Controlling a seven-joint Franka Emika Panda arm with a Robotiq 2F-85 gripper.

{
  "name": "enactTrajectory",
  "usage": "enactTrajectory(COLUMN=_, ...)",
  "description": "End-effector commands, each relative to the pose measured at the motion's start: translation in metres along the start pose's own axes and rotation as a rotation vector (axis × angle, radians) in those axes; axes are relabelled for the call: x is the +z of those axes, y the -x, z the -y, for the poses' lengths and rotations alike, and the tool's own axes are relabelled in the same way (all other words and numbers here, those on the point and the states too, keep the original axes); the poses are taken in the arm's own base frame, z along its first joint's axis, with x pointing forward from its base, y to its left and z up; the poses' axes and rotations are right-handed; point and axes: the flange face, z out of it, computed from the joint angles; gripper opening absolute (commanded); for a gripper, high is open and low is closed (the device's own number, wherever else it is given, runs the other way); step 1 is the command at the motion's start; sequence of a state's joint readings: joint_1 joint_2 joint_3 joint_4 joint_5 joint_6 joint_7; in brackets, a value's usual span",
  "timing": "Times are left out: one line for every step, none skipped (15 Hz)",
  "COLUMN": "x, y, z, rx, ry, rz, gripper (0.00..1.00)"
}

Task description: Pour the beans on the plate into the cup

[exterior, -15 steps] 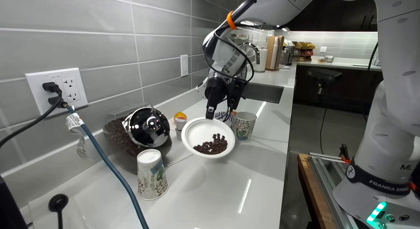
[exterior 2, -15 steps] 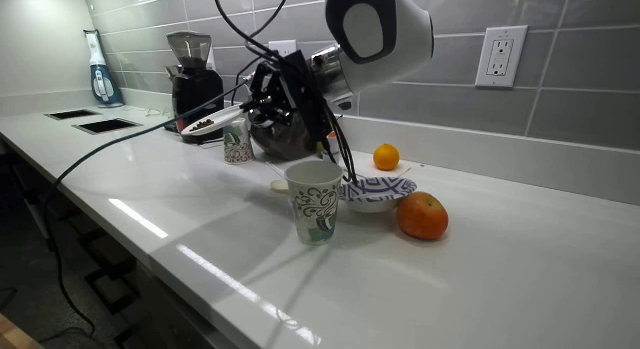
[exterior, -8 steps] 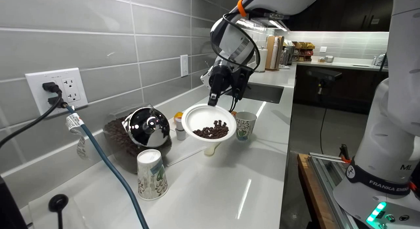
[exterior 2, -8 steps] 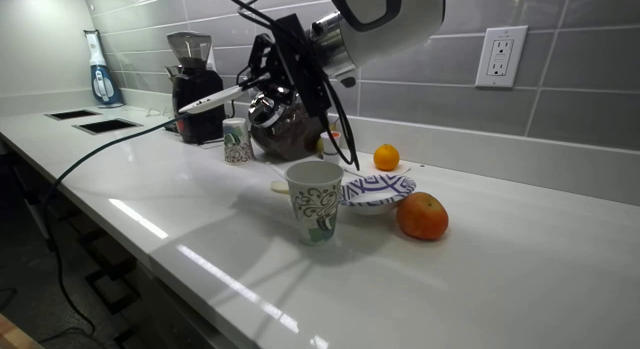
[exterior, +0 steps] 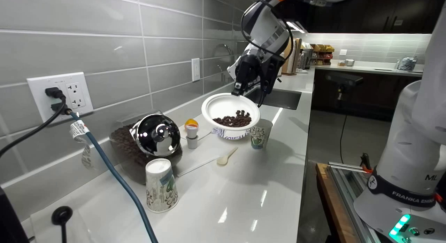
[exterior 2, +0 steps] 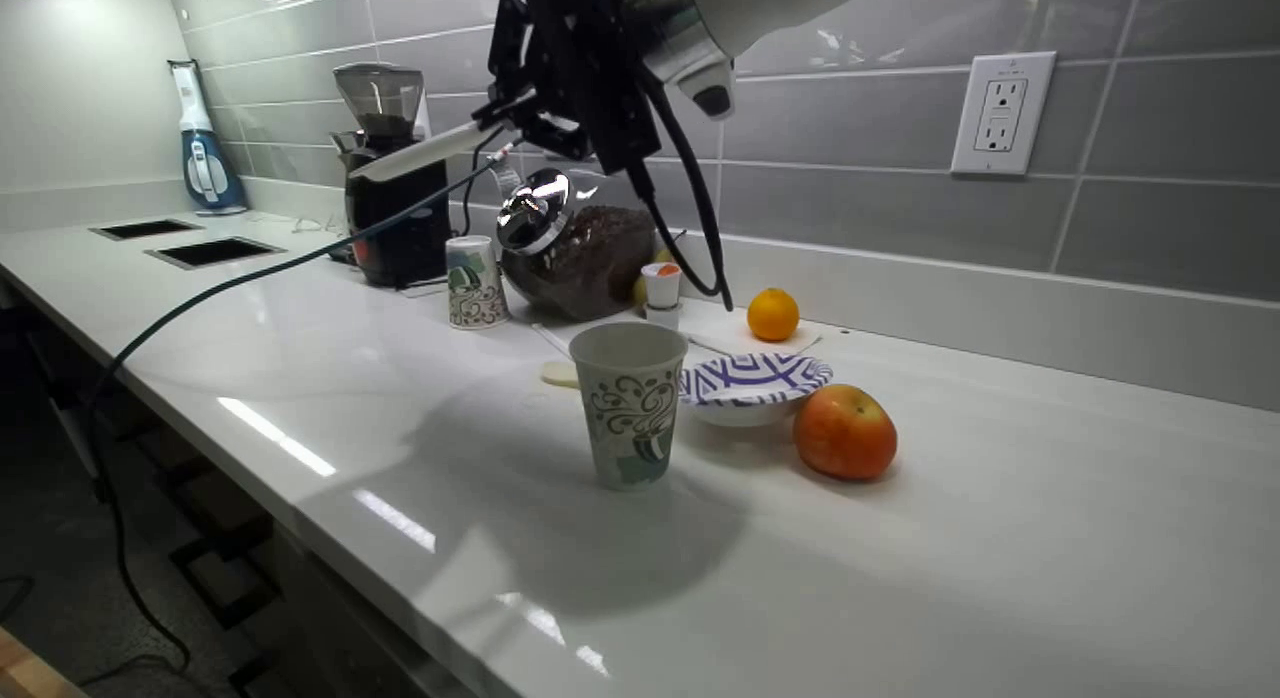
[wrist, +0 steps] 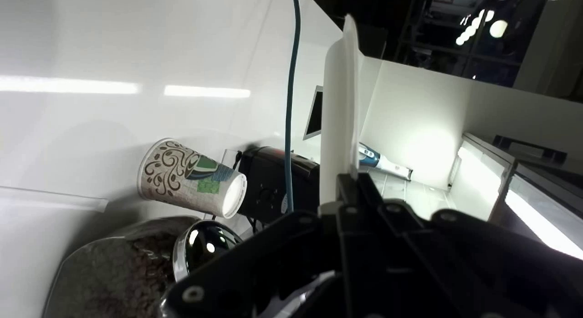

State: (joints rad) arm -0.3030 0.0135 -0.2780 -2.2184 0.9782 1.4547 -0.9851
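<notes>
My gripper (exterior: 237,92) is shut on the rim of the white plate (exterior: 219,104) and holds it high above the counter, tilted. The dark brown beans (exterior: 235,120) lie heaped at the plate's lower side in an exterior view. In an exterior view the plate (exterior 2: 420,155) is seen edge-on and the beans are hidden. In the wrist view the plate (wrist: 336,113) runs up from the fingertips, with the beans hidden. An upright open paper cup with a scroll print (exterior 2: 628,408) stands on the counter below. No plain pale cup shows clearly.
A patterned bowl (exterior 2: 750,393) and a red-orange fruit (exterior 2: 845,433) are by the upright paper cup. An upside-down printed cup (exterior: 161,185), a glass bean jar (exterior: 127,145), stacked small white tubs (exterior: 192,142), a spoon (exterior: 224,159) and a blue cable (exterior: 116,175) are also there.
My gripper has risen with the plate, and in an exterior view it has moved up and right. The beans have stayed in the plate. The spoon and bowl now show below it.
</notes>
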Motion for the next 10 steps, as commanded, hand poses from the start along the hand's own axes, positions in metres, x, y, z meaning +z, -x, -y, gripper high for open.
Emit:
enactTrajectory(x=-0.027, y=0.029, z=0.020, rx=0.038, ry=-0.011, rz=-0.140, gripper=0.03)
enactTrajectory(x=-0.037, y=0.035, z=0.020, rx=0.050, ry=-0.016, rz=-0.179, gripper=0.03)
enactTrajectory(x=-0.047, y=0.043, z=0.019, rx=0.062, ry=-0.021, rz=-0.222, gripper=0.03)
enactTrajectory(x=-0.057, y=0.050, z=0.018, rx=0.075, ry=-0.032, rz=-0.266, gripper=0.03)
enactTrajectory(x=-0.066, y=0.057, z=0.013, rx=0.084, ry=-0.039, rz=-0.309, gripper=0.03)
enactTrajectory(x=-0.075, y=0.065, z=0.011, rx=0.096, ry=-0.045, rz=-0.352, gripper=0.03)
enactTrajectory(x=-0.083, y=0.074, z=0.007, rx=0.109, ry=-0.051, rz=-0.398, gripper=0.03)
enactTrajectory(x=-0.090, y=0.082, z=0.003, rx=0.122, ry=-0.056, rz=-0.441, gripper=0.03)
enactTrajectory(x=-0.096, y=0.088, z=-0.001, rx=0.134, ry=-0.061, rz=-0.478, gripper=0.03)
enactTrajectory(x=-0.099, y=0.094, z=-0.005, rx=0.145, ry=-0.067, rz=-0.508, gripper=0.03)
